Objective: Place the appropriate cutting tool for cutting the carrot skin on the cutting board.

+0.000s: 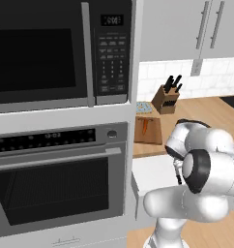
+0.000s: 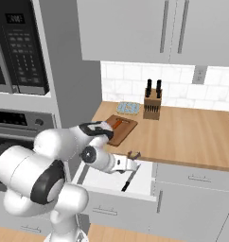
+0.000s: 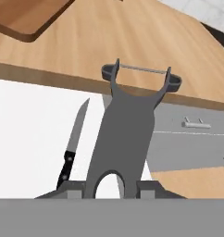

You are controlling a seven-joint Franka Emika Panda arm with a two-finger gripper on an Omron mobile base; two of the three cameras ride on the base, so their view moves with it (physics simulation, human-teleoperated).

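Hidden or unclear: in the left base view our own white arm covers the gripper, and the carrot (image 1: 145, 126) reads there as a mere orange sliver on the cutting board (image 1: 149, 131). In the hand view the board (image 3: 28, 16) is cut off by the top edge, and the peeler's handle base is lost behind the finger tips (image 3: 74, 189).

Surface and room: the cutting board (image 2: 121, 128) lies on a light wooden counter (image 2: 192, 132), at its left end beside the oven column. Behind the board we see a small blue-patterned item (image 2: 128, 108), which we cannot identify, and a knife block (image 2: 153, 106) against the white tiled wall. Below and in front of the board an open white drawer (image 2: 114, 182) holds a black-handled knife (image 2: 130, 178).

Arm: we reach forward over the drawer, the gripper (image 2: 130, 163) level and low, just short of the counter edge. Its jaws are clamped narrowly on the peeler (image 3: 127, 127), whose forked head (image 2: 134, 154) stands above the drawer, short of the board.
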